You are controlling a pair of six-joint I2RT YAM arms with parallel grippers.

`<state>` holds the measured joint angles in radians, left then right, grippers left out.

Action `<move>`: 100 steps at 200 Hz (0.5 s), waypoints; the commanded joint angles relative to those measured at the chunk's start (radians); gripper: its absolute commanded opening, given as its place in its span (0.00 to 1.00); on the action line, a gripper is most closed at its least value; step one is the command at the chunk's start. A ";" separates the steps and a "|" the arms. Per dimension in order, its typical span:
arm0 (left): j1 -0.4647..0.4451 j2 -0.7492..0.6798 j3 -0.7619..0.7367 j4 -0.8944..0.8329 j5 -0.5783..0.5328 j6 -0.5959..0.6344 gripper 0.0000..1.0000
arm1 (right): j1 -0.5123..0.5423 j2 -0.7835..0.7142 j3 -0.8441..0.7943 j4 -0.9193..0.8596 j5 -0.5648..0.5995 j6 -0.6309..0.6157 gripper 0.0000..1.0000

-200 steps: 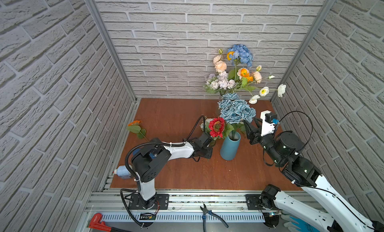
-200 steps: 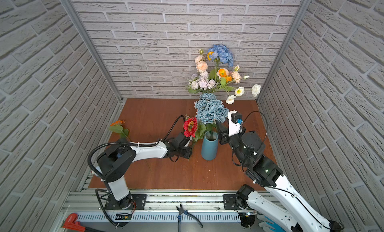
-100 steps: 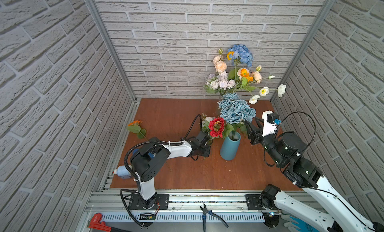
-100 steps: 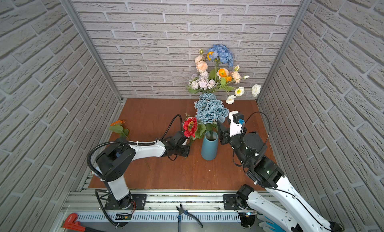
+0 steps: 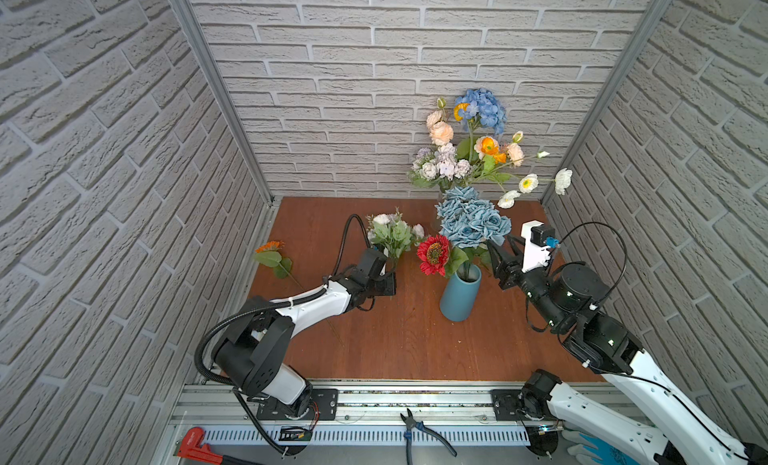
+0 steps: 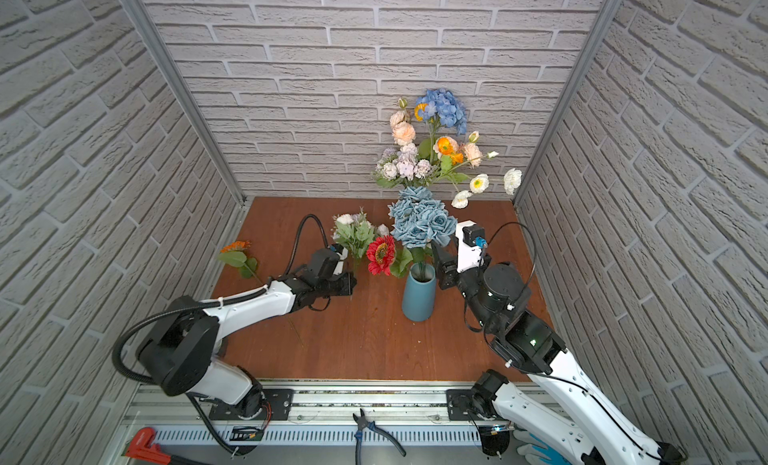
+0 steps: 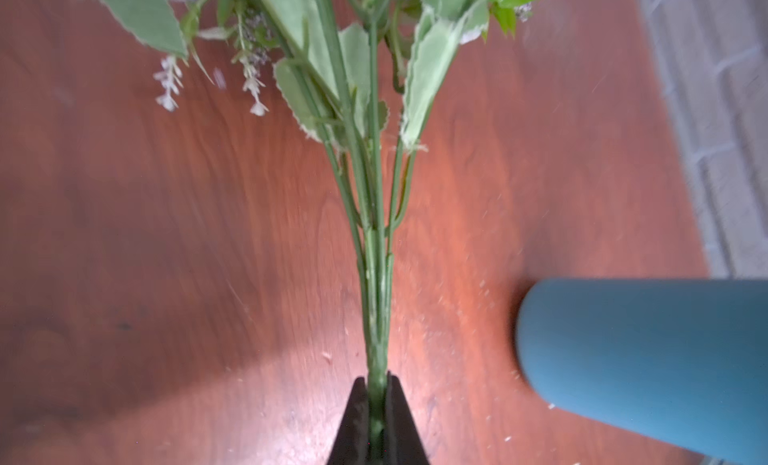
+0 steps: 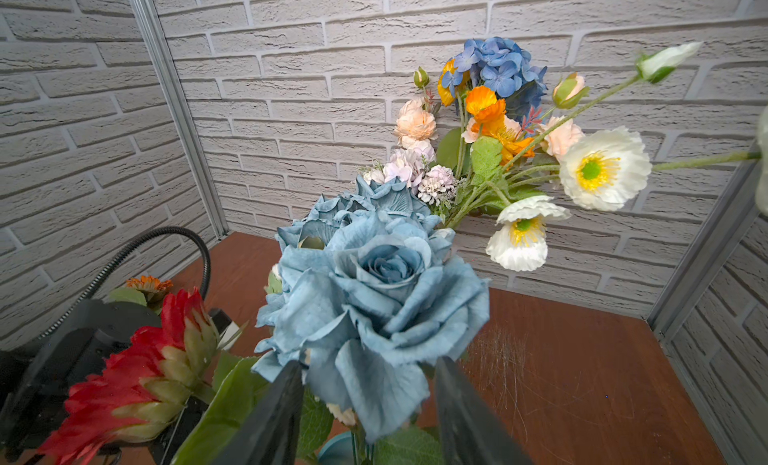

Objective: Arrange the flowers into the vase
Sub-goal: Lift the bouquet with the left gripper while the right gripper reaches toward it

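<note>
A teal vase (image 5: pixel 459 294) (image 6: pixel 419 294) stands mid-table and holds blue roses (image 5: pixel 471 224) and a red daisy (image 5: pixel 434 255). My left gripper (image 5: pixel 388 271) (image 7: pixel 377 384) is shut on the green stem of a white-lilac bunch (image 5: pixel 392 234), held upright just left of the vase (image 7: pixel 644 359). On the vase's right side my right gripper (image 5: pixel 503 251) (image 8: pixel 370 367) is open. A blue rose (image 8: pixel 374 300) hangs between its fingers, touching neither. An orange daisy (image 5: pixel 270 246) lies on the table at far left.
A tall mixed bouquet (image 5: pixel 469 151) stands at the back wall behind the vase, with white poppies (image 5: pixel 528 182) reaching right. Brick-pattern walls close in three sides. Pliers (image 5: pixel 419 429) and a red wrench (image 5: pixel 195 440) lie on the front rail.
My left gripper has closed on the bunch's stem and carried it left and back, away from the vase. The right gripper has barely moved.
</note>
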<state>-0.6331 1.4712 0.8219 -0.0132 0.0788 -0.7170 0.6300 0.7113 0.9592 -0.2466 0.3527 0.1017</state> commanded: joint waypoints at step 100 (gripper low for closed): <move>0.036 -0.322 0.120 0.327 -0.068 0.345 0.00 | -0.008 0.175 0.184 0.147 -0.550 0.007 0.82</move>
<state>-0.6006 1.1893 0.8787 0.1596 -0.0288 -0.4877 0.6277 0.8394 1.0908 -0.1726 -0.0570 0.0978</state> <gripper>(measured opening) 0.083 0.823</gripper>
